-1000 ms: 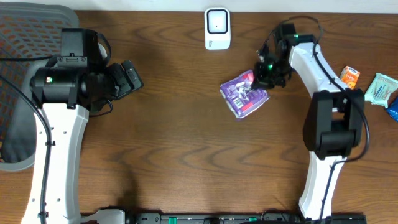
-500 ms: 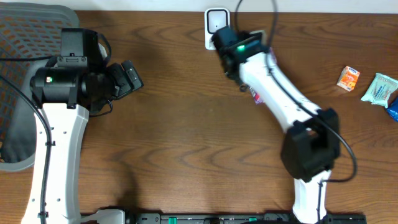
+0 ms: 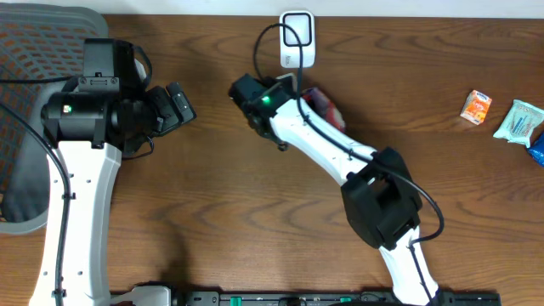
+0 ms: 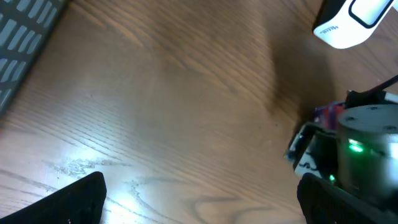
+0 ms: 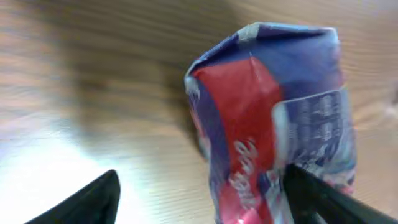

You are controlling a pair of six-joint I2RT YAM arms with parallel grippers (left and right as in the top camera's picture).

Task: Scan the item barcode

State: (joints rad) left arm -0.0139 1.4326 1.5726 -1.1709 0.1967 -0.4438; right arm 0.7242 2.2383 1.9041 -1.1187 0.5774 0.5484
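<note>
The packet (image 5: 267, 118) is a crumpled foil pouch, purple-blue with a red panel carrying white script lettering and a paler patch of fine print on one side. The right wrist view is too blurred to read any of it or to pick out a barcode. In that view its long axis runs up and down the picture, with the folded, sealed end at the top and the lettering running along its length.

From overhead only a purple and red strip of it shows. It lies just below the white scanner (image 3: 297, 38) and against the far side of the right arm (image 3: 327, 144), which covers the remainder. That strip slants from upper left to lower right. Whether it rests flat on the desk (image 3: 229, 204) cannot be told.

The right pincer (image 5: 202, 186) has its fingers spread wide. The packet sits between them, close against one finger (image 5: 323, 193) and clear of the other, so it is not clamped.

The left pincer (image 3: 180, 104) hangs well apart to the left, jaws wide and holding nothing.

Far right on the desk lie a small orange packet (image 3: 477, 105) and a teal wrapper (image 3: 518, 119). A grey plastic basket (image 3: 34, 34) shows at the top left corner.
</note>
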